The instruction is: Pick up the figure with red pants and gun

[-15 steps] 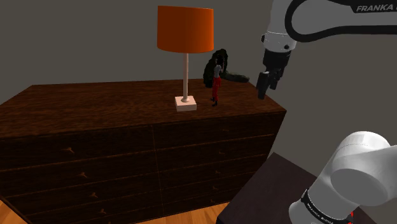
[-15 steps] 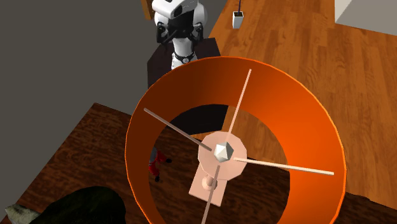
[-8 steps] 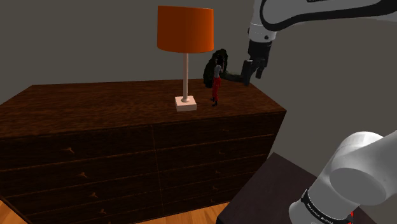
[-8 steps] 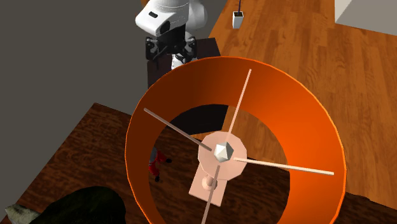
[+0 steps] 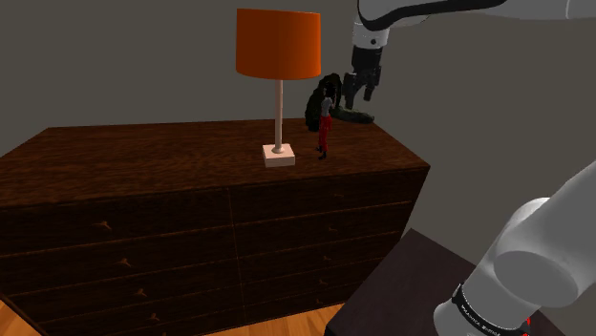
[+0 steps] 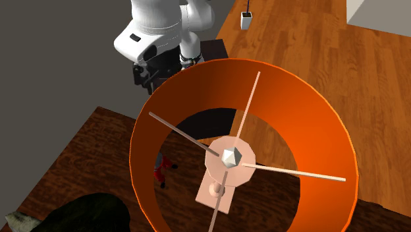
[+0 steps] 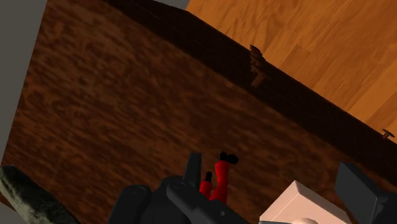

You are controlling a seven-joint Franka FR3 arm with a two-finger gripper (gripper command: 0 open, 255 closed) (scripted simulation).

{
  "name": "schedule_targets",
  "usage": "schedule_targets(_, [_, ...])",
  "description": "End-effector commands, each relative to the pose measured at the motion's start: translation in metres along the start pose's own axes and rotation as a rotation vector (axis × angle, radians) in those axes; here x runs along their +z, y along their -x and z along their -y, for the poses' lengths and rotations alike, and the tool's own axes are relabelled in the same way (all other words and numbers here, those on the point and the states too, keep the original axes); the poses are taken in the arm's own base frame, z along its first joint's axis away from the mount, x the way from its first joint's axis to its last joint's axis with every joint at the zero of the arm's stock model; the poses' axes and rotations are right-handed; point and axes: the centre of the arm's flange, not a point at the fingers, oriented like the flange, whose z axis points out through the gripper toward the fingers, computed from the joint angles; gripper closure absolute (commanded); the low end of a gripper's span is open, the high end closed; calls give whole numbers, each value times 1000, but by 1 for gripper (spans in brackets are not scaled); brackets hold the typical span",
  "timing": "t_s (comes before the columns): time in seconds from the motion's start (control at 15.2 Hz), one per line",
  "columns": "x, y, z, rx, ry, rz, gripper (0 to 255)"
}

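- Figure stands upright on the front half of the dresser top, just beside the lamp base, on the shoulder view's right.
- Gripper is spread and empty, hovering near and above the figure.
- Probably light, stiff and easy to tip. I'd pinch the torso, not the thin gun or legs.
- No legible writing. The arm band lettering is too small to read.

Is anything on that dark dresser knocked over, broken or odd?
Nothing stands out. The orange-shaded lamp stands straight on the dark wooden dresser, and the small figure in red pants is upright beside its base. I cannot tell what the bulky black curved shape behind the figure is.
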Motion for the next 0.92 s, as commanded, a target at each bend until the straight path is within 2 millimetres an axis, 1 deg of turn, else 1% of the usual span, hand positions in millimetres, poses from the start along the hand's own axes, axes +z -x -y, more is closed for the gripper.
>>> schedule_targets(0.0, [-4,-23,-11,5,-3,-7,0])
schedule_targets(0.73, [-22,-151,-70,30,-24,-42,0])
schedule_targets(0.79, [-23,-160,-74,32,-26,-44,0])
schedule_targets(0.86, [-18,-160,-74,32,-26,-44,0])
